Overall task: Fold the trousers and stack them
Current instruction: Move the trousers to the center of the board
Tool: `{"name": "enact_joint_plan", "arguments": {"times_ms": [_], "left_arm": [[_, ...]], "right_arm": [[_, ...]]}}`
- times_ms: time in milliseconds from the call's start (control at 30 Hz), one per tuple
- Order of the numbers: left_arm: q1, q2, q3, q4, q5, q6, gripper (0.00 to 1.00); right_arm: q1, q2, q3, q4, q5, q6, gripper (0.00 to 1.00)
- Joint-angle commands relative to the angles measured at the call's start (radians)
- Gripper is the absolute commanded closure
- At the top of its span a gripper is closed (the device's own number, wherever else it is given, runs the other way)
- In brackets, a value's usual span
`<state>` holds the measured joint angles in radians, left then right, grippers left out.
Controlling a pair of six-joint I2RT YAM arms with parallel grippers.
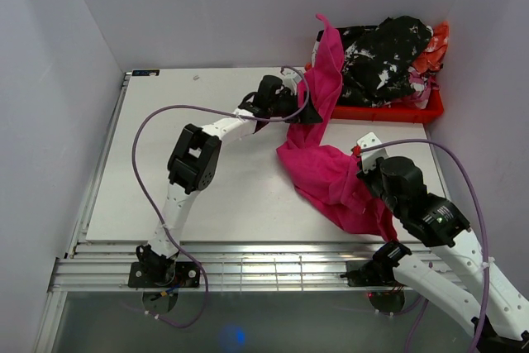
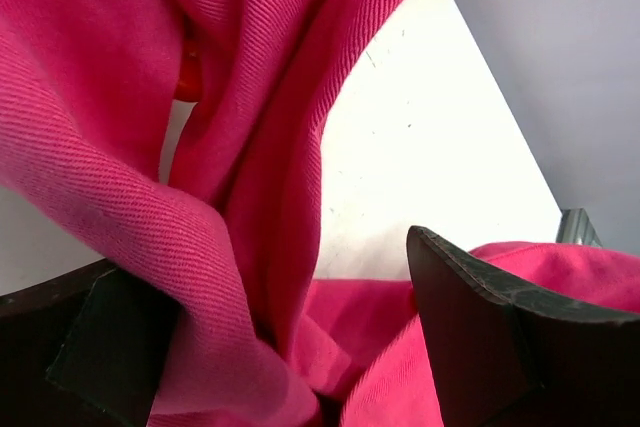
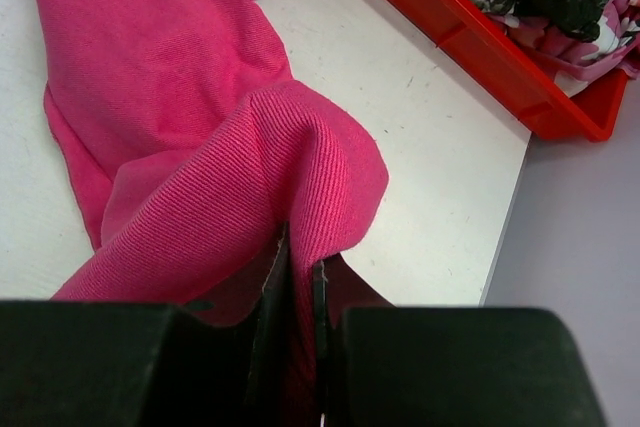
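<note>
The right end effector (image 3: 298,282) is pinched almost shut on a raised fold of the trousers (image 1: 326,175), with only a sliver of gap between its fingers. From that pinch the cloth spreads away across the counter (image 1: 190,196) in a loose heap. It then narrows into one long strip that climbs toward the far right corner and hangs over the rim of the red crate (image 1: 388,112).

The trousers' long axis therefore runs from near right to far right, not flat. The left end effector (image 2: 268,277) sits partway along that strip, near the crate. Its fingers stand wide apart with the pink cloth draped loosely through the gap, not clamped. Judging by this, the left arm is nearer the end still caught on the crate, so freeing that leg likely falls to it.
</note>
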<state>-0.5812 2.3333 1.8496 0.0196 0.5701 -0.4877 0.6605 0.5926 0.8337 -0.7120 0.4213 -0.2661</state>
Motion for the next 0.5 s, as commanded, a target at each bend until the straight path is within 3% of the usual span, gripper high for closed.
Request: {"name": "enact_joint_plan", "arguments": {"times_ms": [0,200,300,333,367,433,467], "left_arm": [[-0.035,0.032,0.055,0.019,-0.061,-0.003,0.02],[-0.086,0.089,0.147,-0.075,-0.281,0.066,0.02],[-0.083,0.142,0.267,-0.208,-0.422,0.052,0.23],[-0.066,0.176,0.33,-0.234,-0.427,0.048,0.31],[-0.056,0.185,0.344,-0.263,-0.417,0.038,0.52],[0.0,0.152,0.28,-0.242,-0.325,-0.029,0.79],[0.021,0.124,0.242,-0.198,-0.291,-0.05,1.0]], "right_arm": [[-0.016,0.015,0.041,0.019,0.045,-0.013,0.92],[-0.027,0.027,0.059,0.02,0.051,-0.021,0.92],[-0.032,0.029,0.064,0.022,0.062,-0.031,0.92],[-0.033,0.029,0.067,0.022,0.065,-0.035,0.92],[-0.033,0.03,0.068,0.023,0.066,-0.039,0.92],[-0.036,0.033,0.074,0.026,0.076,-0.048,0.92],[-0.038,0.036,0.079,0.031,0.08,-0.05,0.92]]}}
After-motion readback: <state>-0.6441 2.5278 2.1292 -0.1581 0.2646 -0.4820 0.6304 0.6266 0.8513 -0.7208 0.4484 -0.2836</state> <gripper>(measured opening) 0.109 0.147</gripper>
